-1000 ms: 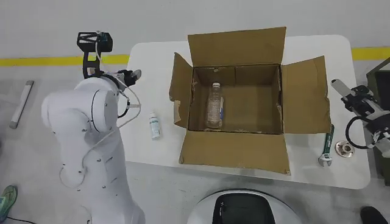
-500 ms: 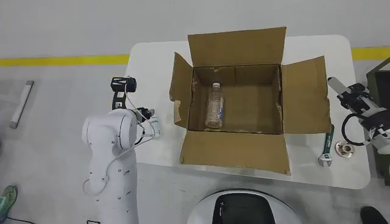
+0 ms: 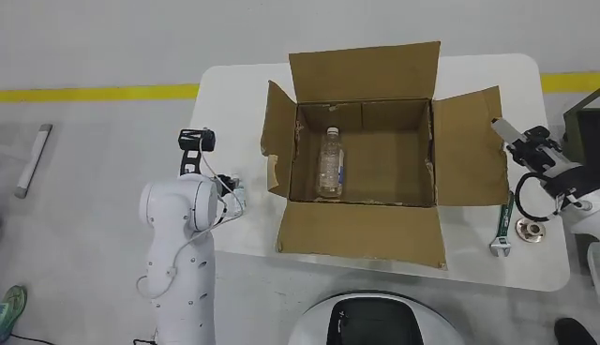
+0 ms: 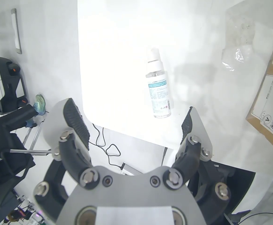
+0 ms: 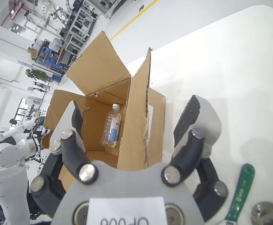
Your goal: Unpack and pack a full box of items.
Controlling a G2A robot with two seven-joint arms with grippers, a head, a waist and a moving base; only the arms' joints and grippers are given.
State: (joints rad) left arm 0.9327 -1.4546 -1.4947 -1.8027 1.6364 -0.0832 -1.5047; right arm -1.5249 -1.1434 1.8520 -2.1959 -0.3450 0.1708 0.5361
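The left gripper [image 4: 130,110] is hanging over the near left edge of the white table [image 3: 234,92]. Its two fingers are spread wide apart and are holding nothing. A small spray bottle [image 4: 158,90] is lying flat on the table just in front of the fingers. It is sitting in the gap that the fingers are facing, closer to one finger than to the other. Nothing is touching it. Its white pump top is pointing away from the gripper.

The big cardboard box [image 3: 361,148] is standing open in the middle of the table, with all four flaps folded out. A clear water bottle [image 3: 329,162] is lying on the floor of the box, near its left wall. Its cap is pointing to the far side of the table.

The right gripper [image 5: 134,105] is hanging over the right side of the table, just by the right flap of the box. Its fingers are also wide apart and are holding nothing. A green wrench [image 5: 240,188] and a round metal part [image 5: 268,213] are lying side by side on the table close to this gripper. The water bottle is sitting well away from these fingers, down inside the box.
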